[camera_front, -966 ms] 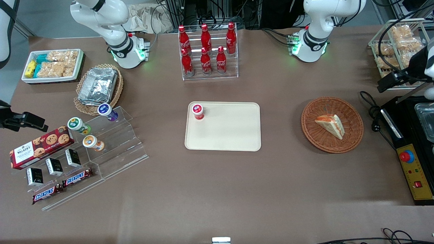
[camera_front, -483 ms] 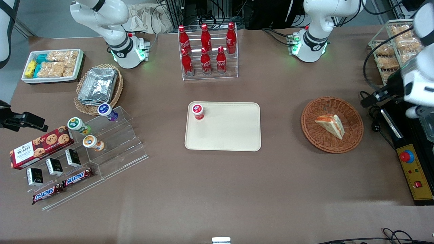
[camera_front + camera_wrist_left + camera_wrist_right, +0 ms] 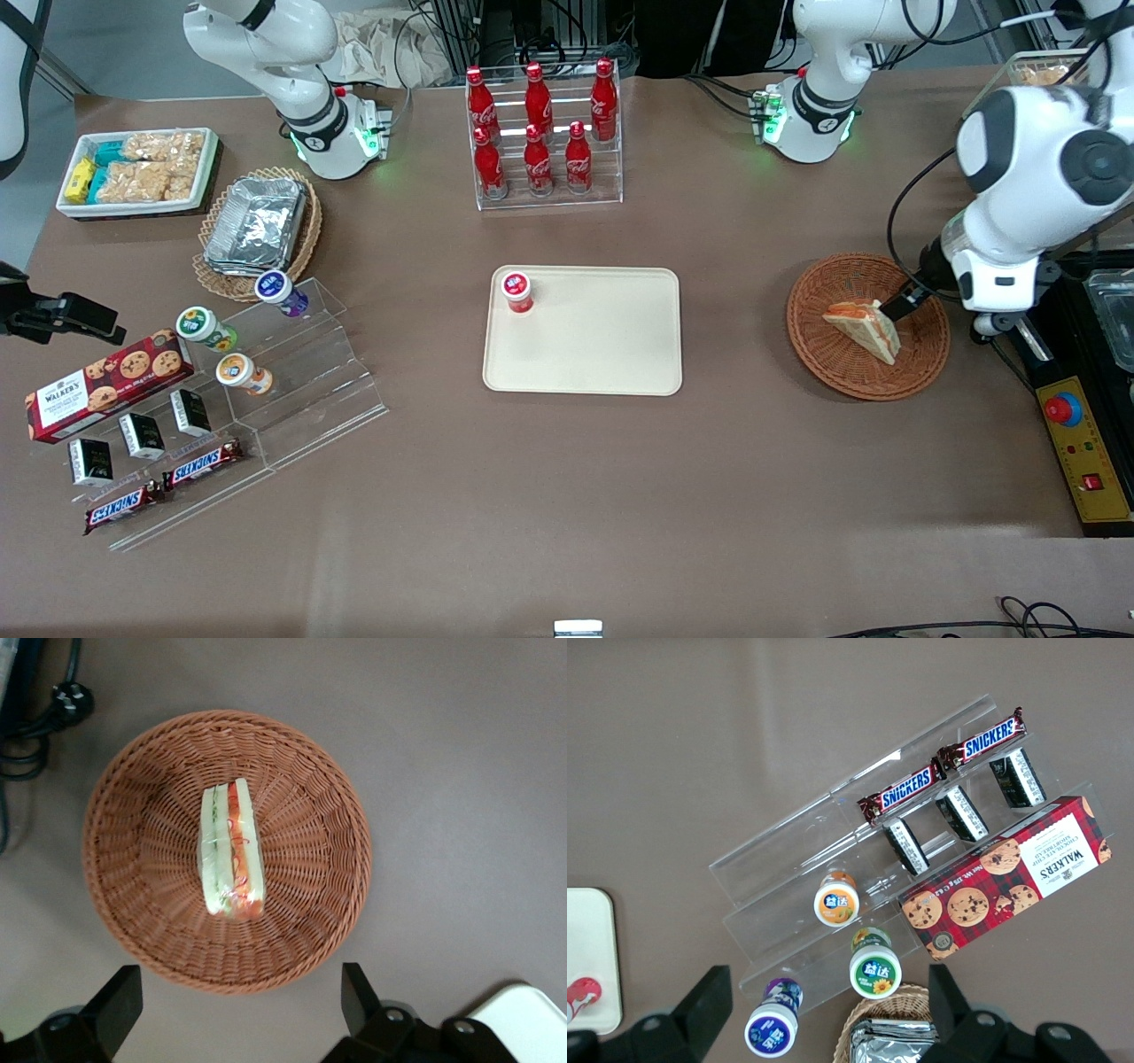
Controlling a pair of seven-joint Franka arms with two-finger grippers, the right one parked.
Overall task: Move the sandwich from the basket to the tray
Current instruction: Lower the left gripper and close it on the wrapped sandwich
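Note:
The sandwich (image 3: 864,329), a white-bread wedge with orange-red and green filling, lies in the round reddish-brown wicker basket (image 3: 819,354). The cream tray (image 3: 611,337) sits mid-table, toward the parked arm's end from the basket, and a red-capped bottle (image 3: 516,291) stands in one corner of it. My left gripper (image 3: 912,297) hangs above the basket's rim at the working arm's end, with one dark fingertip (image 3: 899,307) close to the sandwich. In the left wrist view the gripper (image 3: 237,1003) is open, with nothing between its fingers. The sandwich (image 3: 232,850) and basket (image 3: 341,793) lie below, and the tray corner (image 3: 532,1019) shows.
A black appliance with a yellow control panel (image 3: 1085,452) and cables (image 3: 970,292) lie beside the basket at the working arm's end. A rack of red cola bottles (image 3: 540,133) stands farther from the camera than the tray. Snack displays (image 3: 230,381) fill the parked arm's end.
The left arm has come down toward the basket. Its gripper now hangs over the basket's rim near the sandwich. The sandwich, basket and tray have not moved.

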